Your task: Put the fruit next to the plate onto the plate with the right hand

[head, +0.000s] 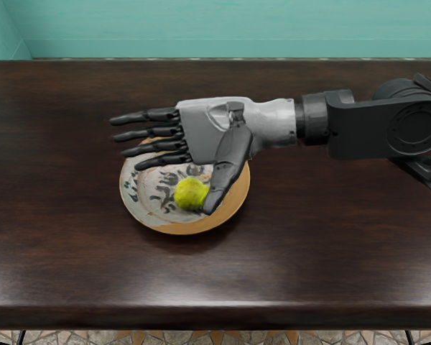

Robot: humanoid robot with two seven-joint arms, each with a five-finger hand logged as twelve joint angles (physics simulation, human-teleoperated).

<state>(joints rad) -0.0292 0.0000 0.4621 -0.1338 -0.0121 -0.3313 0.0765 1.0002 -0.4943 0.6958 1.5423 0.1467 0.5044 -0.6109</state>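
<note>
A small yellow-green round fruit (190,193) lies inside the patterned plate (138,202), near its middle. My right hand (178,154) hovers over the plate's far half, its arm reaching in from the right edge. Its four fingers (140,134) stretch straight out to the left, spread apart. The thumb (226,169) points down toward me, its tip touching or just beside the fruit's right side. Nothing is held in the hand. Part of the plate's back rim is hidden under the palm.
The plate has an orange-brown rim and sits on a dark wooden table (72,273). The table's front edge runs along the bottom, with tiled floor below. A teal wall stands behind the far edge.
</note>
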